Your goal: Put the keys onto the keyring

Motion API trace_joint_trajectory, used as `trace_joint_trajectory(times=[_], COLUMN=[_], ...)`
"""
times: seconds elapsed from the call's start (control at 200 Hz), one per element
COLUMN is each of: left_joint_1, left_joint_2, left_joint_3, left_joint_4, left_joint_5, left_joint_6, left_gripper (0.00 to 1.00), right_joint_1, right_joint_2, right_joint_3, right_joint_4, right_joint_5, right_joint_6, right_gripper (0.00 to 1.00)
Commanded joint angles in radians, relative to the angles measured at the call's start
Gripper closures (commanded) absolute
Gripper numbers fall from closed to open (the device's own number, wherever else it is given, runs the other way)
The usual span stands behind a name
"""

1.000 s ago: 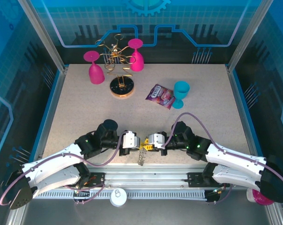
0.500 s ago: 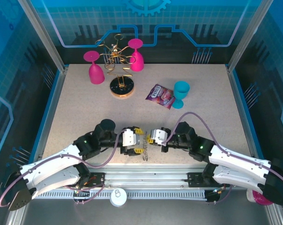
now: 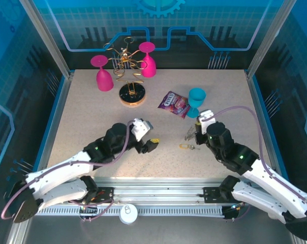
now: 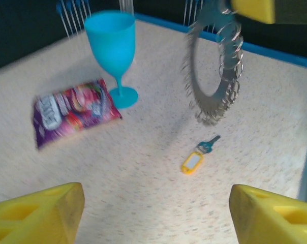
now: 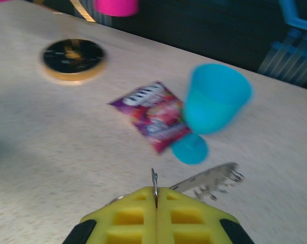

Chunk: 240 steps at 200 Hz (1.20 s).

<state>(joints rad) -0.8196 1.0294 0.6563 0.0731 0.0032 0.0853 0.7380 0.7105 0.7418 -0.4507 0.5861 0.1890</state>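
Observation:
The keyring (image 4: 214, 76), a flat dark grey ring with small wire loops on its rim, hangs upright above the table. My right gripper (image 5: 155, 195) is shut on one of its wire loops, and the ring's edge (image 5: 210, 179) sticks out to the right of the fingers. In the top view the right gripper (image 3: 196, 131) holds the keyring (image 3: 189, 134) just below the teal goblet. The key (image 4: 194, 160), small with a yellow tag, lies flat on the table under the ring, also visible as the key (image 3: 187, 147) from above. My left gripper (image 4: 156, 218) (image 3: 150, 145) is open and holds nothing, left of the key.
A teal goblet (image 3: 196, 100) and a purple snack packet (image 3: 174, 103) sit just beyond the ring. Two pink goblets (image 3: 102, 73) flank a gold wire stand on a round wooden-rimmed base (image 3: 131, 95) at the back. The table's front edge lies close behind both arms.
The grippers have parted from their meeting at the front edge. The left one opened and swung away. The right one carried the keyring right and farther back. The key now lies on the table.

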Motion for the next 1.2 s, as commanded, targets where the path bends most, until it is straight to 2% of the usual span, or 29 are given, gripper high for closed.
trace_joint_trajectory(times=[0.0, 0.095, 0.175, 0.3, 0.39, 0.555, 0.81, 1.026, 1.196], left_joint_1=[-0.023, -0.052, -0.072, -0.097, -0.108, -0.116, -0.129, -0.130, -0.130], left_joint_2=[0.153, 0.326, 0.476, 0.684, 0.792, 0.965, 1.090, 1.196, 1.262], left_joint_3=[0.103, 0.234, 0.385, 0.620, 0.728, 0.916, 1.040, 1.131, 1.192], left_joint_4=[-0.058, -0.132, -0.256, -0.451, -0.513, -0.639, -0.679, -0.713, -0.733], left_joint_5=[0.012, 0.036, 0.053, 0.072, 0.085, 0.123, 0.171, 0.243, 0.210], left_joint_6=[-0.243, -0.313, -0.348, -0.328, -0.314, -0.302, -0.225, -0.172, -0.161], left_gripper=[0.28, 0.31, 0.32, 0.38, 0.41, 0.53, 0.64, 0.65, 0.65], right_joint_1=[-0.046, -0.054, -0.054, -0.054, -0.052, -0.053, -0.054, -0.054, -0.054], right_joint_2=[-0.051, -0.110, -0.154, -0.197, -0.211, -0.237, -0.267, -0.270, -0.272], right_joint_3=[0.033, 0.029, 0.041, 0.065, 0.082, 0.090, 0.079, 0.083, 0.084], right_joint_4=[-0.153, -0.160, -0.188, -0.243, -0.275, -0.308, -0.319, -0.328, -0.330], right_joint_5=[0.115, 0.129, 0.136, 0.139, 0.139, 0.151, 0.174, 0.167, 0.154], right_joint_6=[0.107, 0.104, 0.115, 0.129, 0.128, 0.121, 0.105, 0.106, 0.107], right_gripper=[1.00, 1.00, 1.00, 1.00, 1.00, 1.00, 1.00, 1.00, 1.00])
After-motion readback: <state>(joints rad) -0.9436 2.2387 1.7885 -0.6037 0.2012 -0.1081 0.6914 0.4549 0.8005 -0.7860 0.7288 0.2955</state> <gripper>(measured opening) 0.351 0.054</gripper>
